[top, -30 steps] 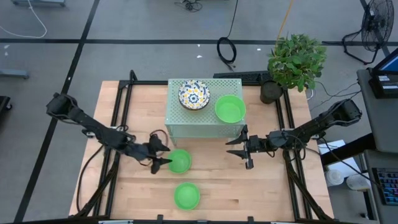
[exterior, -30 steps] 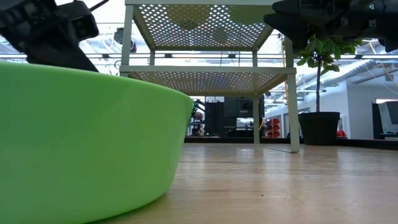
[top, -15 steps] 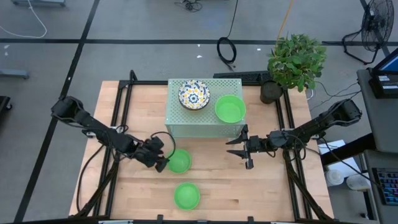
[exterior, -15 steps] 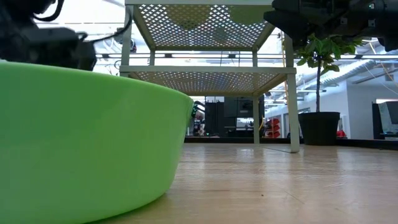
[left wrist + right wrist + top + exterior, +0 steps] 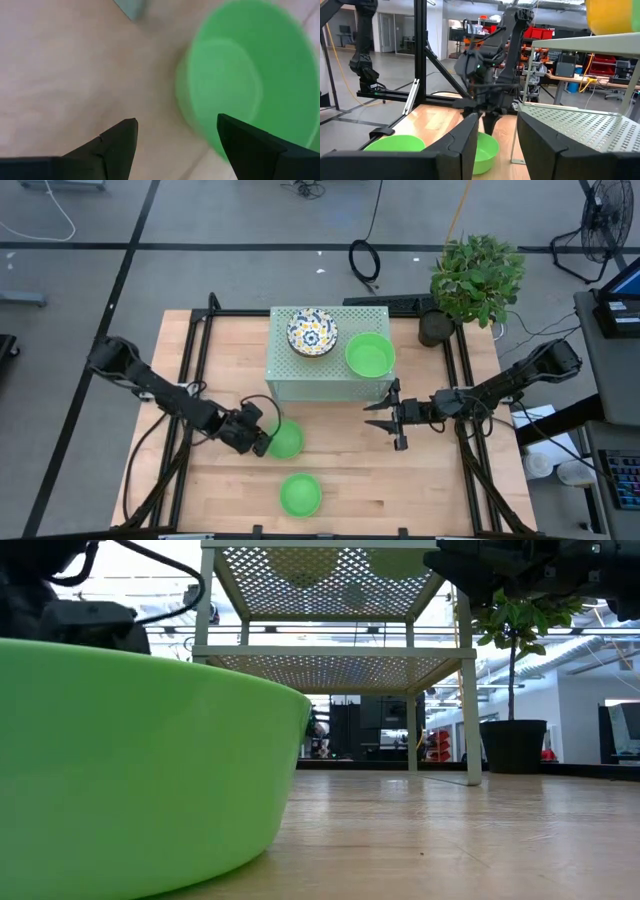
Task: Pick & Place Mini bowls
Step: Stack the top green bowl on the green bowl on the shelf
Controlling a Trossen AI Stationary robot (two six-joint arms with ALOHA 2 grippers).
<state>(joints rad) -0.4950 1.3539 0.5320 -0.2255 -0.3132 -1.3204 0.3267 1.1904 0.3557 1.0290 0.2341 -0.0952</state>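
One plain green mini bowl [image 5: 289,442] sits on its base on the table in front of the pale green stand [image 5: 300,380]; another [image 5: 300,494] sits near the table's near edge and fills the low view [image 5: 130,760]. On the stand's top are a floral bowl [image 5: 312,332] and a third green bowl [image 5: 370,354]. My left gripper [image 5: 262,438] hangs open over the left rim of the first bowl [image 5: 240,75], one finger [image 5: 117,142] over bare wood, the other [image 5: 240,137] over the bowl's wall. My right gripper [image 5: 390,417] waits open by the stand's right front leg.
A potted plant [image 5: 475,275] stands at the table's far right corner behind the stand. The stand has a lower shelf [image 5: 335,658] and thin legs [image 5: 472,710]. Bare wood [image 5: 420,480] lies between the two arms and along the near right side. The right wrist view faces my left arm [image 5: 482,80].
My left gripper has rolled about its wrist and tipped from level to pointing down, shifting a little toward the near bowl's left rim. It stays open. The bowl has slid slightly to the left on the table.
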